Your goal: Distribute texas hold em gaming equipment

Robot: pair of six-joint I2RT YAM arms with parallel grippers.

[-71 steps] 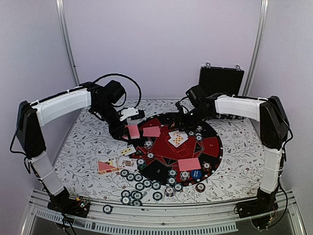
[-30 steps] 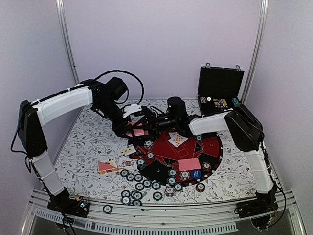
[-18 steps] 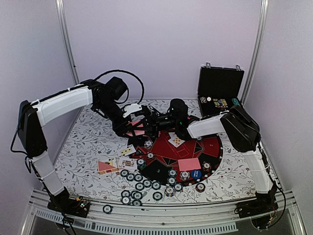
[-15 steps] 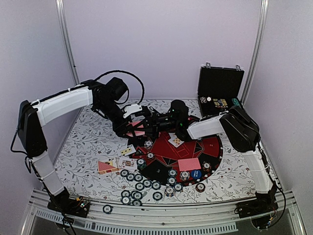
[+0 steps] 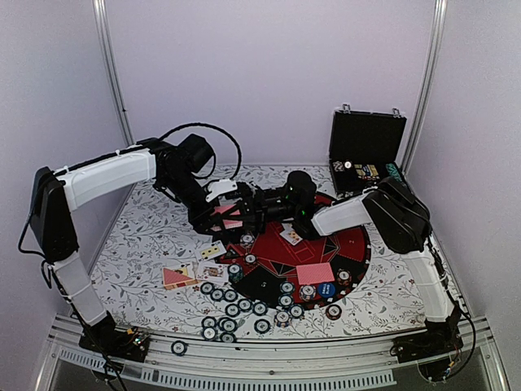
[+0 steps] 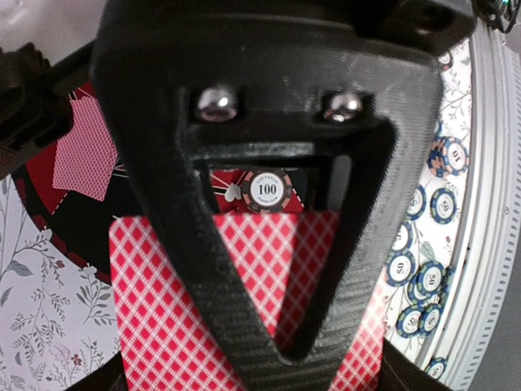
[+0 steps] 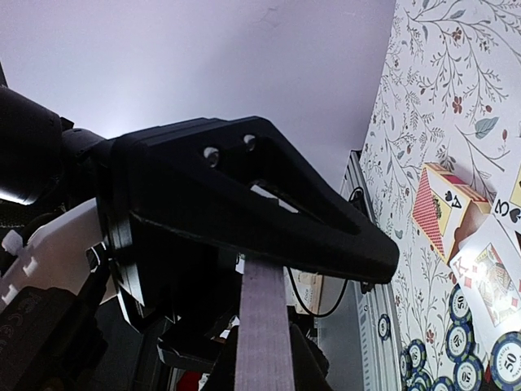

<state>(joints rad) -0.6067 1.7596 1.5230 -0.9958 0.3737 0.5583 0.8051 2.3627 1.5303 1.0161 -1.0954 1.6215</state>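
Top external — pink-backed deck held in right pincer — left pincer beside.

I am working over a table that is wearing a white cloth printed with grey leafy sprigs and small red flowers, and a pale metal rail is running along its near edge. Plain pale lilac walls are closing in behind and at both sides. Two slim silver posts are rising at the back corners, and soft, even light is falling over it all.
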